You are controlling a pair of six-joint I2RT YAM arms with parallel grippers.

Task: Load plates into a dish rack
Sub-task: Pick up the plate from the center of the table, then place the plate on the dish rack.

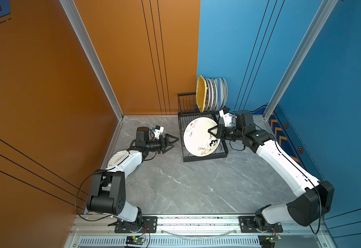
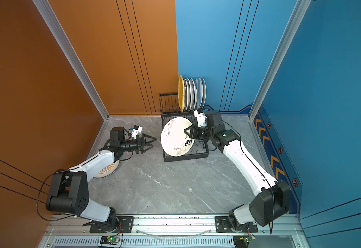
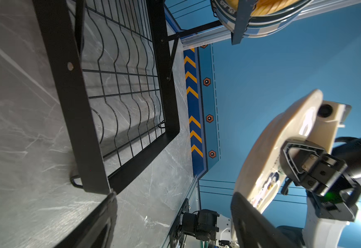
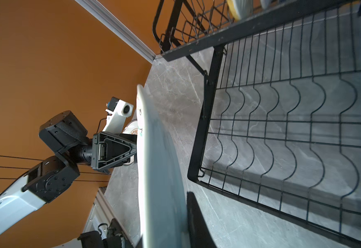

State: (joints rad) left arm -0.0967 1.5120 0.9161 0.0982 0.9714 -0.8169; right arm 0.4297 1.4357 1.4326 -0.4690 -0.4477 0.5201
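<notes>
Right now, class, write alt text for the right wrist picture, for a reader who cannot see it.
A white plate, seen edge-on, is pinched by the right fingers near a black wire dish rack whose wavy lower slots stand bare. Beyond it, the left arm shows against an orange wall.

Saw only a crescent of the table plate [image 1: 117,156] beneath the left arm [image 1: 130,160]. Could not read the print on the held plate [image 1: 199,135]. Found the racked plates [image 3: 267,23] cut off by the left wrist view's edge.
</notes>
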